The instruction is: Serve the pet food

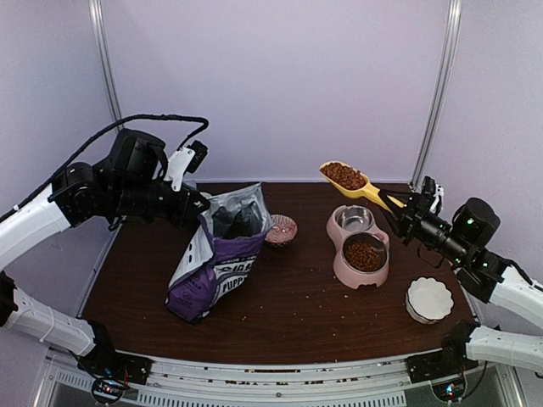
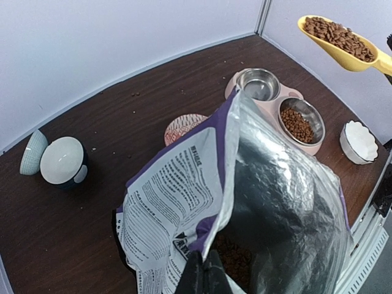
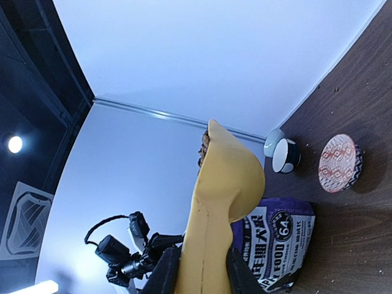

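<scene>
Near steel bowl [image 1: 385, 252] of the pink feeder [image 1: 338, 270] is already filled with pet food [image 1: 365, 254]. The purple bag [image 1: 216, 267] is pinched at its rim by the left gripper [image 1: 200, 208], fingers closed on it. Far steel bowl [image 1: 354, 219] is seen empty. Just beyond it, more pet food is heaped in a raised yellow scoop [image 1: 371, 192], handle clamped in the right gripper [image 1: 405, 214]. Judged half served: the scoopful is left to tip.
</scene>
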